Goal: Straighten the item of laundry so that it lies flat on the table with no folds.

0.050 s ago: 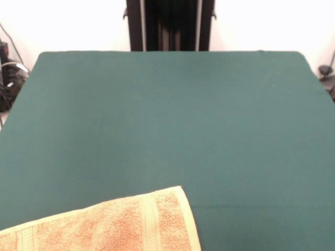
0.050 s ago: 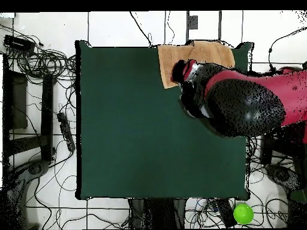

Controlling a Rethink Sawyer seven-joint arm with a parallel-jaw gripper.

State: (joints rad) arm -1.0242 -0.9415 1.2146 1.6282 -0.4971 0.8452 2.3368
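The item of laundry (image 1: 104, 226) is an orange-tan terry towel with a woven border band. It lies at the near left of the dark green table (image 1: 172, 120) and runs off the bottom edge of the front view; the part that shows looks flat. In the overhead view the item of laundry (image 2: 204, 53) lies at the table's (image 2: 138, 132) top right corner, partly hidden under the red and black arm (image 2: 240, 102). The gripper (image 2: 181, 73) at the arm's end hangs over the towel's lower edge. It does not appear in the front view.
The arm reaches in from the right in the overhead view and covers the table's upper right part. Cables (image 2: 42, 66) and black gear lie on the floor to the left. A green ball (image 2: 243, 214) sits on the floor at the bottom right.
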